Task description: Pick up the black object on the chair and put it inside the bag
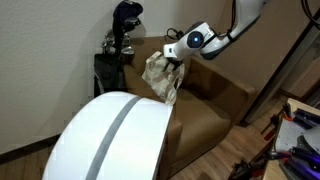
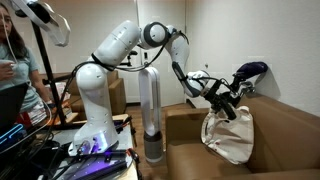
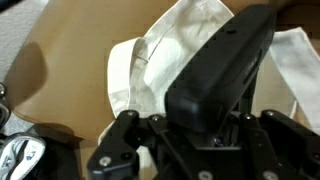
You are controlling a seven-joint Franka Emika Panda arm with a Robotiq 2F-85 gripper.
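Observation:
The black object (image 3: 222,70) is a long dark block, held in my gripper (image 3: 200,128), which is shut on its upper end. It hangs right over the open mouth of the white cloth bag (image 3: 165,45). In both exterior views the bag (image 1: 160,80) (image 2: 230,137) stands upright on the seat of the brown chair (image 1: 205,115) (image 2: 200,158), with my gripper (image 1: 176,60) (image 2: 222,102) just above its top edge. The inside of the bag is hidden by the object.
A golf bag with clubs (image 1: 120,45) (image 2: 245,72) stands behind the chair; club heads (image 3: 20,155) show low in the wrist view. A tall tower fan (image 2: 150,105) stands beside the chair. A large white rounded object (image 1: 110,140) fills the foreground. A person (image 2: 10,60) stands close by.

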